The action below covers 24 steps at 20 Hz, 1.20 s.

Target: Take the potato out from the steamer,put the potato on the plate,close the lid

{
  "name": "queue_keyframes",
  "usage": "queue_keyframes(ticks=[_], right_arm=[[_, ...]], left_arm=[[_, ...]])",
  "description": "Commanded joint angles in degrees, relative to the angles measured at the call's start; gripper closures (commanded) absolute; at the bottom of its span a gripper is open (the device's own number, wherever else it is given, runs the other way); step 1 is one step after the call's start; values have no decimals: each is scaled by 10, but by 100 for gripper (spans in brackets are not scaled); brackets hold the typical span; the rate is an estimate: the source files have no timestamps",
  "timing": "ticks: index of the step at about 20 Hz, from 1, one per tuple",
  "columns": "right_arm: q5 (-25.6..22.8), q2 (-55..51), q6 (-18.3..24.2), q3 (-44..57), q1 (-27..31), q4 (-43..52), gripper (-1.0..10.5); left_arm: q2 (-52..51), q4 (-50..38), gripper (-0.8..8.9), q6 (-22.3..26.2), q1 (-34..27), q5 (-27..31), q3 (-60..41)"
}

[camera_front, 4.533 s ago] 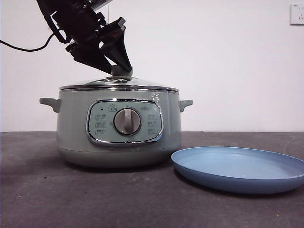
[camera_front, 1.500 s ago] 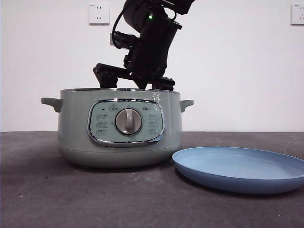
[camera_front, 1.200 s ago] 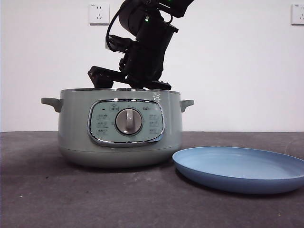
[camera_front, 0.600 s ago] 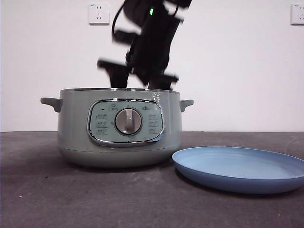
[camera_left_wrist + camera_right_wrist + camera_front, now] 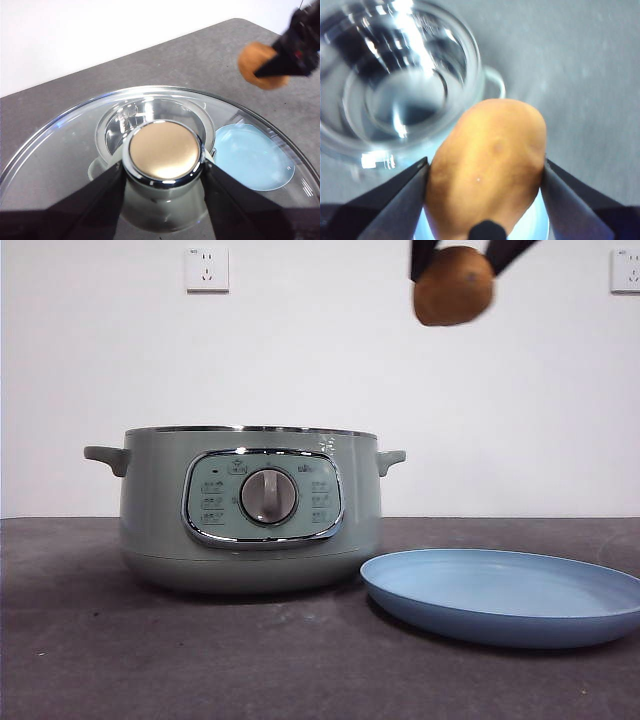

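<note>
Potato pinched across its width by right gripper jaws — long axis running away from the wrist.

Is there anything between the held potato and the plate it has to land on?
Nothing visible. The right gripper holds the potato high in the air, above the blue plate, which has nothing lying in it. The left gripper holds the lid up off the steamer.

One potato; one steamer; one blue plate; one glass lid; two wall sockets.
</note>
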State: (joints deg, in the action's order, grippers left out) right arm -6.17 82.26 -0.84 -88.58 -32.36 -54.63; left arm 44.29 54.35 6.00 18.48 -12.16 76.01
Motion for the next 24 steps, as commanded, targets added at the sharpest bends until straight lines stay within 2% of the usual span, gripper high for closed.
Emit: queue_keyframes(ticks=[1,3,7,11,15,19,21,22,24], right_arm=[[1,-38,-8,92,9,32,961],[5,-70,-19,171,14,76,960],[65,-83,-44,310,35,190,960],[73,-68,-53,414,40,302,960],[77,-36,-53,461,46,363,960],[77,-7,-53,464,46,372,959],[76,2,-53,464,46,371,958],[76,3,-53,464,46,370,924],[76,2,-54,464,46,371,661]], left_arm=[[-6,-33,820,5,-2,-3,2],[-6,-33,820,5,-2,-3,2],[-6,-33,820,5,-2,-3,2],[-5,-33,820,5,-2,-7,2],[13,-34,820,5,-1,-32,2],[46,-54,820,7,0,-34,2],[71,-78,820,12,0,-56,2],[84,-91,820,12,1,-66,2],[114,-119,820,14,7,-76,2]])
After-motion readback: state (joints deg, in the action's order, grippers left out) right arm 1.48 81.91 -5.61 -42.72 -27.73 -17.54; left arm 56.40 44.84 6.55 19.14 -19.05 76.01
